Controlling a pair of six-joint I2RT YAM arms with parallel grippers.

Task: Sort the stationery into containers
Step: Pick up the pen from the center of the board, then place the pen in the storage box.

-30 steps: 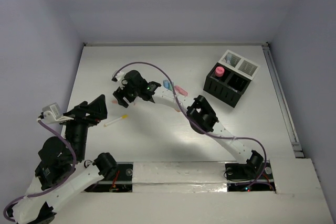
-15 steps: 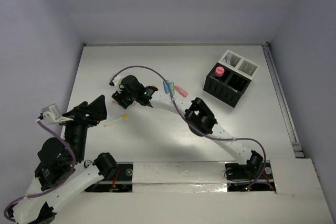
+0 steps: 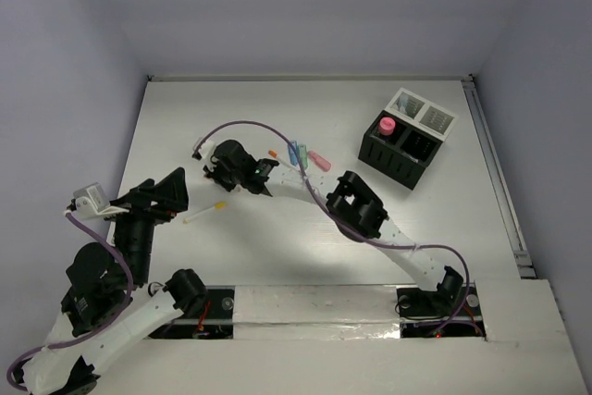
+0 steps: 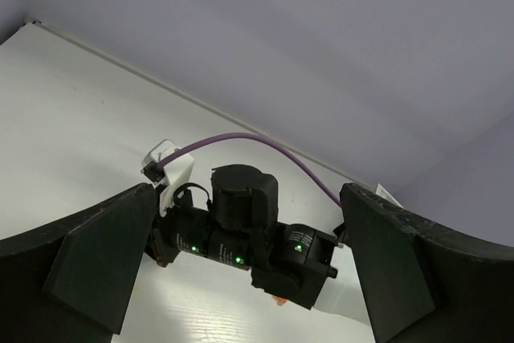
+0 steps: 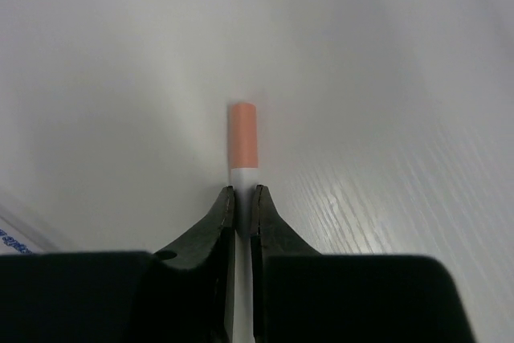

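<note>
Change from earlier frames: right gripper jaws, formerly spread, now pinched on slim white plastic pen with matte peach-orange cap, frame centre, against glossy white tabletop. Left gripper gapes wide, empty. Black rectangular compartment box upper right, unmoved.
</note>
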